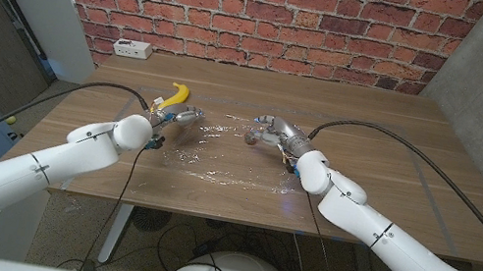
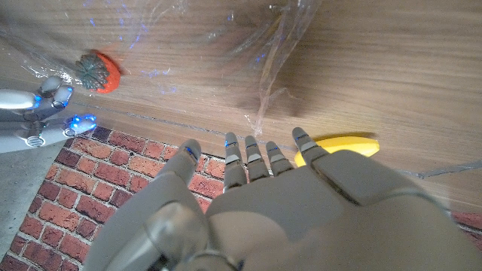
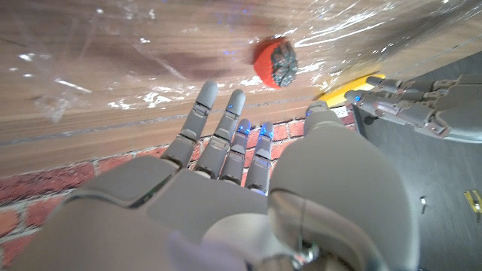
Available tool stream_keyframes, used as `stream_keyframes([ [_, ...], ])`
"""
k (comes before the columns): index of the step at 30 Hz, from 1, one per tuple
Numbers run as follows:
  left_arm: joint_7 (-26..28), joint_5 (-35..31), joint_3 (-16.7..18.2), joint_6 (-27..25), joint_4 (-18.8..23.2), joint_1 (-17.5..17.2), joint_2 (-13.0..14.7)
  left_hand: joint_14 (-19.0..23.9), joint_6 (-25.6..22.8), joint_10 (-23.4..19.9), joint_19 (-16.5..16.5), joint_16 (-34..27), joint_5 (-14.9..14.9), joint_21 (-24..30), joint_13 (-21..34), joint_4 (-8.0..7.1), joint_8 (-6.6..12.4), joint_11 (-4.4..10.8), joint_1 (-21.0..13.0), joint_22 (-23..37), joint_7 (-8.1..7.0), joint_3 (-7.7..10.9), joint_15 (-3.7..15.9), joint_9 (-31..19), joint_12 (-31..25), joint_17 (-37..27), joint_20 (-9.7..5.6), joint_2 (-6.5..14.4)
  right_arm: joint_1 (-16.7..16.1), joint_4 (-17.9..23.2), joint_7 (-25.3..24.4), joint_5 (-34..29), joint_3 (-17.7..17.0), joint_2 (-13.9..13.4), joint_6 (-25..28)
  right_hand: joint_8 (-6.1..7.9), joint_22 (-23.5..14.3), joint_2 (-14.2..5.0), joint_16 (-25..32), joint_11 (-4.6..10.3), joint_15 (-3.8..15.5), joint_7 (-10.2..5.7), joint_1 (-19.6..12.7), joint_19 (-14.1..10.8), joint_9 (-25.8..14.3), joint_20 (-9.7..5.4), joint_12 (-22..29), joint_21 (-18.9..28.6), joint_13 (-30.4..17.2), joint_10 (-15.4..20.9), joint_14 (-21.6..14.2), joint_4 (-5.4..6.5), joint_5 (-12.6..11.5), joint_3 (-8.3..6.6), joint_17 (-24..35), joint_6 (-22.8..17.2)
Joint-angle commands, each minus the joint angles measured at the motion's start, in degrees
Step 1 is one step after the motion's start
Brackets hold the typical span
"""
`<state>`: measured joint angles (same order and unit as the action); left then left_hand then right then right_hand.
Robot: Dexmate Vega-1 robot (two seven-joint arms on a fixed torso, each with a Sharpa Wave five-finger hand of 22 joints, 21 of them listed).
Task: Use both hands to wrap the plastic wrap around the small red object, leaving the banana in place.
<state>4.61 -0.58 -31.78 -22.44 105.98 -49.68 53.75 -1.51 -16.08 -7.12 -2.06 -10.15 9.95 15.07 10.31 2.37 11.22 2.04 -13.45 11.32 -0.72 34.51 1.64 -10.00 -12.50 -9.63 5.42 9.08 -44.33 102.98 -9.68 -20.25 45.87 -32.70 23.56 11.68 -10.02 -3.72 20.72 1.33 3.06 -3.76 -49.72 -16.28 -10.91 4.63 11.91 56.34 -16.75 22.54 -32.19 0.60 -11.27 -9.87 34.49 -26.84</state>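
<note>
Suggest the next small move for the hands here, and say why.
Probably each hand should close on its near edge of the plastic wrap. The left hand and right hand hover open at opposite sides of the sheet, holding nothing, and the small red object lies on it between them, uncovered. The banana sits aside.

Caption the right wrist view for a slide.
Right hand reaches toward the small red object on plastic wrap, left hand opposite.

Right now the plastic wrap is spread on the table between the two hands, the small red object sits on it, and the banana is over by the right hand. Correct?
Not quite: the banana lies by the left hand, not the right hand, as the head view shows. The plastic wrap is spread between the hands, with the red object on it.
</note>
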Motion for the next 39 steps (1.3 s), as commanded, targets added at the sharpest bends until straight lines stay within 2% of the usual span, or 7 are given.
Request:
stream_keyframes([
  [1, -0.66, -0.41, -0.56, 0.39, -0.81, 0.93, -0.61, -0.12, -0.4, -0.38, 0.37, 0.0, -0.02, 0.16, 0.09, -0.15, -0.22, -0.16, 0.32, 0.2, 0.07, 0.52, 0.69, -0.24, 0.22, -0.02, 0.11, -0.4, -3.1, 6.37, -6.2, -4.22, -0.01, 2.65, 19.77, 0.32, -0.06, -0.42, -0.33, -0.05, 3.09, 0.08, 0.23, 0.85, -0.21, 0.09, 0.29, -0.58, -0.04, 0.32, 1.13, 0.24, -0.01, -0.16, 0.21, -0.56],
  [4, -0.67, -0.37, -0.55, 0.6, -0.94, 0.96, -0.72, -0.11, -0.41, -0.34, 0.38, 0.0, -0.03, 0.16, 0.09, -0.17, -0.24, -0.16, 0.36, 0.21, 0.09, 0.53, 0.7, -0.24, 0.27, -0.02, 0.13, -0.42, -3.2, 7.34, -7.04, -4.51, 0.36, 3.67, 25.35, -0.25, -0.07, -0.64, -0.6, 0.01, 2.68, -0.03, -0.11, 1.23, -0.24, 0.11, -0.17, -0.96, 0.03, -0.97, 2.3, -0.35, 0.2, -0.36, 0.4, 0.74],
  [13, -1.13, -0.93, -0.92, 1.01, -1.04, 1.4, -0.77, -0.18, -0.28, -0.24, 0.36, 0.02, -0.03, 0.13, 0.1, -0.24, -0.37, -0.09, 0.48, 0.21, 0.06, 0.56, 0.76, -0.25, 0.39, -0.04, 0.15, -0.46, -2.16, 10.09, -8.13, -3.14, 2.07, 4.66, 39.42, -1.22, -0.08, -0.38, -1.89, -0.09, 1.99, 0.01, 0.52, 1.72, -0.3, 0.4, -0.67, -1.56, 0.14, -2.96, 4.63, -0.71, 0.72, -0.18, -0.13, 3.96],
  [24, -1.65, -1.35, -1.18, 1.69, -1.29, 1.75, -0.96, -0.33, -0.11, -0.13, 0.38, 0.06, -0.02, 0.11, 0.11, -0.37, -0.5, -0.2, 0.66, 0.22, -0.05, 0.58, 0.77, -0.26, 0.53, -0.06, 0.17, -0.47, 0.45, 12.63, -10.09, 1.79, 5.16, 4.25, 51.7, -1.72, -0.12, 0.14, -2.88, -0.65, 0.76, 0.04, 1.11, 2.46, -0.37, 1.06, -1.35, -2.37, 0.24, -6.77, 7.04, -1.44, 0.87, 0.21, -0.39, 8.28],
  [29, -1.75, -1.54, -1.23, 2.1, -1.38, 1.79, -1.03, -0.37, -0.03, -0.11, 0.38, 0.05, -0.03, 0.1, 0.11, -0.48, -0.55, -0.08, 0.79, 0.23, -0.04, 0.58, 0.74, -0.26, 0.57, -0.08, 0.21, -0.47, 1.35, 13.87, -11.24, 4.94, 6.01, 3.46, 54.53, -1.63, -0.16, 0.06, -2.62, -0.91, 0.68, 0.06, 1.0, 1.29, -0.39, 0.44, -1.25, -2.11, 0.29, -7.52, 6.38, -1.83, 0.83, 0.13, -0.45, 9.38],
  [32, -1.75, -1.63, -1.2, 2.16, -1.28, 1.7, -1.0, -0.4, -0.02, -0.01, 0.39, 0.05, -0.03, 0.1, 0.11, -0.57, -0.56, -0.3, 0.88, 0.23, -0.06, 0.57, 0.77, -0.26, 0.62, -0.11, 0.21, -0.47, 1.81, 14.52, -11.81, 6.88, 6.53, 2.66, 55.11, -1.25, -0.24, -0.23, -1.99, -1.12, 0.97, 0.08, 0.36, -0.87, -0.4, 0.29, -0.94, -1.47, 0.36, -7.83, 4.29, -2.56, 0.78, -0.29, -0.72, 9.74],
  [39, -1.43, -1.8, -0.94, 1.97, -0.67, 1.23, -0.86, -0.37, -0.03, 0.21, 0.38, 0.01, -0.01, 0.08, 0.11, -0.76, -0.58, 0.2, 1.08, 0.24, -0.09, 0.59, 0.77, -0.27, 0.76, -0.13, 0.21, -0.43, 1.38, 15.49, -14.12, 10.81, 6.31, 1.62, 53.6, -1.05, -0.42, -0.53, -1.5, -1.65, 1.06, 0.36, -0.32, -4.31, -0.4, -0.4, -0.49, -0.25, 0.5, -7.83, 1.42, -3.51, 0.81, -0.88, -1.39, 10.71],
])
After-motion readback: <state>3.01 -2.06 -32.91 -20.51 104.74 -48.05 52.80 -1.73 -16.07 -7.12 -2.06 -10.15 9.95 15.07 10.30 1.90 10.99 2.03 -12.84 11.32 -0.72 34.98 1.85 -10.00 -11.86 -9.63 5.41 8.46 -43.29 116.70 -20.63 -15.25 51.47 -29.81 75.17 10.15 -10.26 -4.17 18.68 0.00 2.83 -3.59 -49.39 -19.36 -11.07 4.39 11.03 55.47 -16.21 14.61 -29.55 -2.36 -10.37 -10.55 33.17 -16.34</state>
